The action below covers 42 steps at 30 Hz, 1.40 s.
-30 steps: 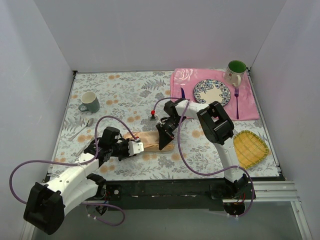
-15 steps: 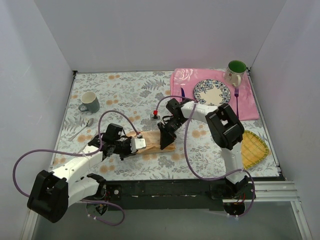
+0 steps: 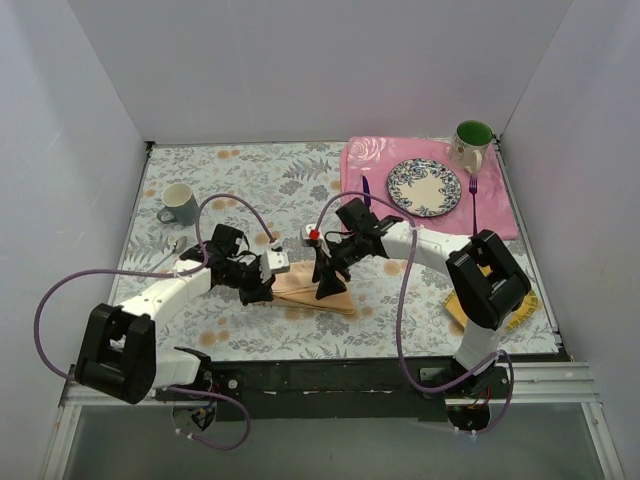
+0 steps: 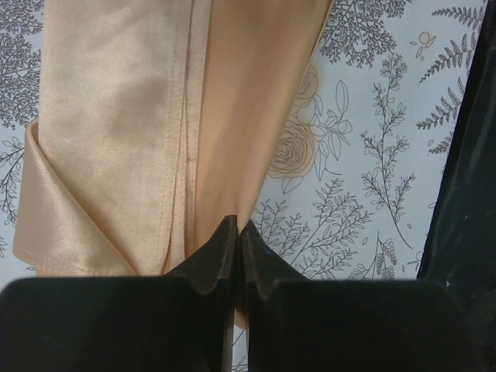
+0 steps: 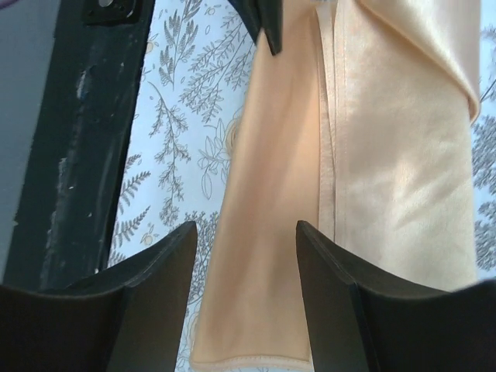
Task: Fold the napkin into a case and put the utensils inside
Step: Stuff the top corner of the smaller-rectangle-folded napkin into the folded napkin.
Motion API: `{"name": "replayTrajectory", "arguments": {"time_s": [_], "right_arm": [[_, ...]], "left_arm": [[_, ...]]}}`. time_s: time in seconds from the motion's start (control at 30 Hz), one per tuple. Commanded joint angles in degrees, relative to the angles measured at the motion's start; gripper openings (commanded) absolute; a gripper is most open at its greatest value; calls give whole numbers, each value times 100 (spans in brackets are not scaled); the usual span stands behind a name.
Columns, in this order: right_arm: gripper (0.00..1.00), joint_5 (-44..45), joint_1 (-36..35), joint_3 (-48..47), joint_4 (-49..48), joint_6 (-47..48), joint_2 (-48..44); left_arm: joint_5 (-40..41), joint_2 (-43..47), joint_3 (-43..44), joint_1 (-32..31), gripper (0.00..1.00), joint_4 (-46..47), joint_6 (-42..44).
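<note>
The peach-orange napkin (image 3: 303, 293) lies folded into a narrow layered strip, the case shape, in the middle of the floral table. My left gripper (image 3: 268, 287) is shut on the strip's long edge at its left end; in the left wrist view the cloth (image 4: 147, 116) is pinched between the closed tips (image 4: 236, 226). My right gripper (image 3: 330, 283) hovers open over the strip's right end, and the cloth (image 5: 387, 155) passes under the gap (image 5: 245, 232). The dark purple knife (image 3: 366, 188) and the purple fork (image 3: 473, 206) lie on either side of the plate.
A pink floral placemat (image 3: 500, 215) at the back right carries the patterned plate (image 3: 424, 186) and a green-lined mug (image 3: 472, 143). A grey mug (image 3: 178, 203) stands at the left. A yellow woven mat (image 3: 452, 303) is mostly hidden by my right arm. A small red-topped fitting (image 3: 311, 236) sits on my right gripper.
The left gripper has shut on the napkin's edge and moved further from the bases. The right gripper has opened and let go of the cloth. The strip has swung slightly.
</note>
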<state>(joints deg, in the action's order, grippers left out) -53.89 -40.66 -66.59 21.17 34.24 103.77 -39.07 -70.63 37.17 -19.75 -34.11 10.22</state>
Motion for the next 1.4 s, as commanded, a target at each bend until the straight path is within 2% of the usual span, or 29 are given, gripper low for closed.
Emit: {"name": "replayTrajectory", "arguments": {"time_s": [0.0,0.27,0.37,0.9,1.0,1.17,1.37], "right_arm": [[62,668,-442,417,-1641,-400,-471],[58,1425,-987,234,-2231,-646,-164],[56,1477,-1066,85,-2231,-699,-15],[56,1644,-1365,199,-2688,-954,223],[55,1750,-1374,286,-2811,-972,258],[56,1855,-1374,1075,-3777,-1121,-119],[58,1759,-1321,1315,-3962,-1218,-453]], "left_arm": [[-619,-433,501,296,0,-465,103],[-918,-908,950,498,0,-825,218],[-1023,-1031,1020,577,0,-913,244],[-1340,-1541,1354,867,0,-1081,191],[-1384,-1568,1372,894,0,-1124,209],[-1384,-1594,1355,911,0,-1177,288],[-1367,-1550,1311,938,0,-1142,279]]}}
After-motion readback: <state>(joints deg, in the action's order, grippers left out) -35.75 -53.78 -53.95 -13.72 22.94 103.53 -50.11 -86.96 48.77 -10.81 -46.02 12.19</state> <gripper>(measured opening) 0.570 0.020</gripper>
